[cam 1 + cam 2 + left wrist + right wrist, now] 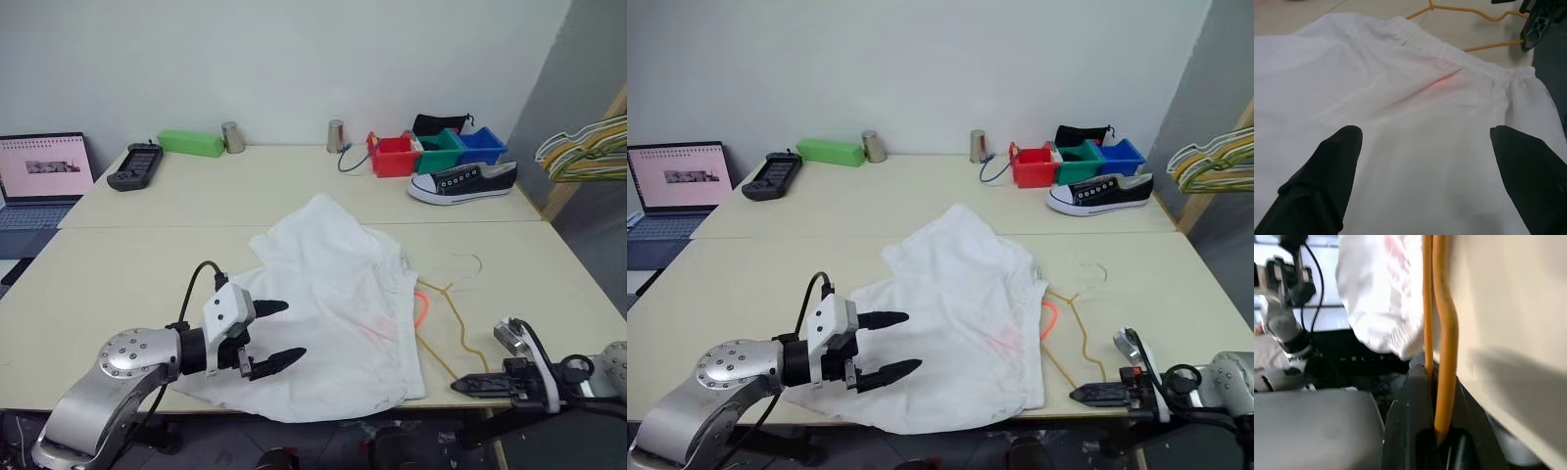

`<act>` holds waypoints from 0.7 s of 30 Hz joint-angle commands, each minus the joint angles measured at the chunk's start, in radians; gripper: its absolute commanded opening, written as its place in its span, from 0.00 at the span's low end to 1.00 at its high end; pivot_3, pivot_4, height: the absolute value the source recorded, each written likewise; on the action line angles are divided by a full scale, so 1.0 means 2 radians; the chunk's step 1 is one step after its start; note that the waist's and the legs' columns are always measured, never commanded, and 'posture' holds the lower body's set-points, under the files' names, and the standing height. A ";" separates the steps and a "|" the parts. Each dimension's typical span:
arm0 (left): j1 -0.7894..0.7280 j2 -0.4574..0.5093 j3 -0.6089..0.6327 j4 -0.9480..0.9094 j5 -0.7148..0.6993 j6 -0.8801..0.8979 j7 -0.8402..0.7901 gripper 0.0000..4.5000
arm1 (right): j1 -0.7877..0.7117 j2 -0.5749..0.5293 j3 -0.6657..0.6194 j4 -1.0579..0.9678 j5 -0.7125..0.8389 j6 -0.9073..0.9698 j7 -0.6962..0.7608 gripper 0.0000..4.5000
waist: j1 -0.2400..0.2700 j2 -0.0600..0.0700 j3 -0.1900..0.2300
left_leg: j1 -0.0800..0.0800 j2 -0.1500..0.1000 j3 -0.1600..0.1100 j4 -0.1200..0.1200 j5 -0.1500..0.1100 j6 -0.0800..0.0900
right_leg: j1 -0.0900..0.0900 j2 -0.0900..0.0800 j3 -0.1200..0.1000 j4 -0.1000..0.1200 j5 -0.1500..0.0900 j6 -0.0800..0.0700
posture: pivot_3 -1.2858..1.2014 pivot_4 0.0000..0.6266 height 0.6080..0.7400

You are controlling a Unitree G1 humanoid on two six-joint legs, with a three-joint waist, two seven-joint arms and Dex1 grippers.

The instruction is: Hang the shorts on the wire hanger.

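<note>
Left gripper (272, 344) hovers spread wide over the shorts (333, 313), which lie flat on the table (127, 284), likely ready to pinch fabric; right gripper (468, 386) clamps the wire hanger (443, 323) beside them, probably steadying it.

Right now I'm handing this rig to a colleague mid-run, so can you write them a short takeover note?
Left gripper: open, hovering over the near left part of the large white thin-fabric shorts, holding nothing.
Right gripper: shut on the thin tan-gold wire hanger at its near end, by the table's front edge.
Shorts lie spread flat on the pale table, their orange-red drawstring on the right side. The hanger lies along their right edge, hook pointing away.
Done: hanger gripped.
Left: get the shorts onto the hanger; nothing is hung yet.
</note>
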 commanded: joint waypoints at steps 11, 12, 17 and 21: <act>-0.084 0.028 0.007 0.047 -0.005 -0.017 -0.039 0.99 | -0.132 -0.056 0.042 -0.106 -0.076 -0.187 0.007 0.00 | -0.002 0.004 -0.002 | 0.000 0.000 0.000 0.000 0.000 0.000 | 0.000 0.000 0.000 0.000 0.000 0.000 | 0.41 0.02 1.00; -0.107 0.033 0.013 0.053 -0.014 -0.009 -0.044 0.99 | -0.150 -0.052 0.061 -0.102 -0.103 -0.228 0.005 0.00 | -0.002 0.004 -0.002 | 0.000 0.000 0.000 0.000 0.000 0.000 | 0.000 0.000 0.000 0.000 0.000 0.000 | 0.41 0.01 1.00; -0.258 0.063 0.034 0.128 -0.034 0.010 -0.065 0.99 | -0.228 -0.004 0.144 -0.052 -0.252 -0.423 -0.040 0.00 | -0.013 0.003 -0.002 | 0.000 0.000 0.000 0.001 0.000 0.000 | 0.000 0.000 0.000 0.000 0.003 0.004 | 0.42 0.01 1.00; -0.358 0.089 0.019 0.214 -0.004 -0.020 -0.096 0.99 | -0.268 0.039 0.177 0.005 -0.338 -0.539 -0.084 0.00 | -0.018 0.003 -0.002 | -0.001 0.000 -0.001 0.001 0.000 0.000 | 0.000 0.000 0.000 0.000 0.003 0.005 | 0.43 0.00 1.00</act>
